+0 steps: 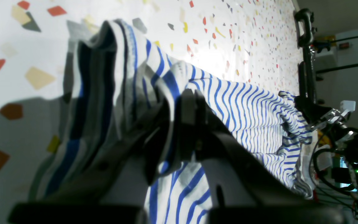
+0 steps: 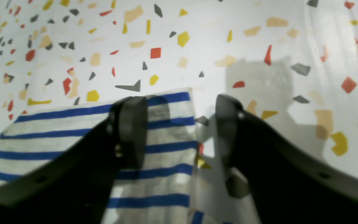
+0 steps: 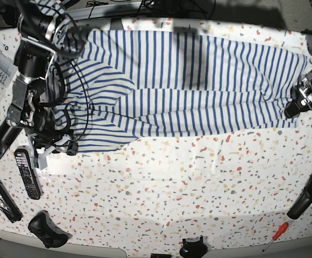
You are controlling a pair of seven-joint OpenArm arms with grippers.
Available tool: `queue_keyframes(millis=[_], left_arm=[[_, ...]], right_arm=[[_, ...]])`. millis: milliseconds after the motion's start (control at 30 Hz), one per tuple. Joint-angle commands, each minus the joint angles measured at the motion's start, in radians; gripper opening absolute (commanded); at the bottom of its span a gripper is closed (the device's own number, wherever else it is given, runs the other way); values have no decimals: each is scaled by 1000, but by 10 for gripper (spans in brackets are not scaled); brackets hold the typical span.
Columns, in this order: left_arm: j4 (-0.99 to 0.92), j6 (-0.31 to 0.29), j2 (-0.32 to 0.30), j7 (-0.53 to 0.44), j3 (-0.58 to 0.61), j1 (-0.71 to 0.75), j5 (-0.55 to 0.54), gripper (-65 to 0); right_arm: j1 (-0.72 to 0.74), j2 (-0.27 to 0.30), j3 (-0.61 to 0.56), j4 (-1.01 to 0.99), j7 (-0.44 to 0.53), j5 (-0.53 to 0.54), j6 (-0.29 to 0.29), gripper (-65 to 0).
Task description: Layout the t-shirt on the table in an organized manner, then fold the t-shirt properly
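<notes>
The t-shirt [image 3: 188,86], white with thin blue stripes, lies stretched across the far half of the table [image 3: 172,183], bunched at its left end. My left gripper [image 1: 183,105] is shut on a pinched fold of the t-shirt [image 1: 244,109] at the right end, seen in the base view as my left gripper [image 3: 301,105]. My right gripper [image 2: 179,133] stands open over the t-shirt's edge [image 2: 163,149]: one finger [image 2: 129,130] rests over the cloth, the other over bare table [image 2: 197,37]. In the base view my right gripper [image 3: 70,148] is at the shirt's lower left corner.
A remote control [image 3: 27,173] and a long black bar [image 3: 0,191] lie at the left edge. A black controller [image 3: 48,231] sits front left. A red-handled screwdriver [image 3: 274,236] and a black handle [image 3: 304,201] lie front right. Cables cross the shirt's left end.
</notes>
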Motion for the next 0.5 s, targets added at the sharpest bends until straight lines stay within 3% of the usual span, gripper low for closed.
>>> queue_keyframes(millis=[0, 200, 300, 367, 467], left_arm=[[16, -12, -25, -17, -8, -11, -28, -650], [16, -12, -25, -17, -8, -11, -28, -650], [16, -12, -25, -17, -8, -11, -28, -650], [16, -12, -25, -17, -8, -11, -28, -650], [16, -12, -25, -17, -8, -11, -28, -650]], right_arm=[[19, 11, 2, 10, 1, 3, 0, -388], [19, 12, 3, 14, 2, 4, 1, -650], [18, 11, 3, 39, -3, 8, 6, -650], [18, 11, 3, 70, -13, 15, 40, -650], [14, 11, 3, 145, -88, 84, 40, -650]])
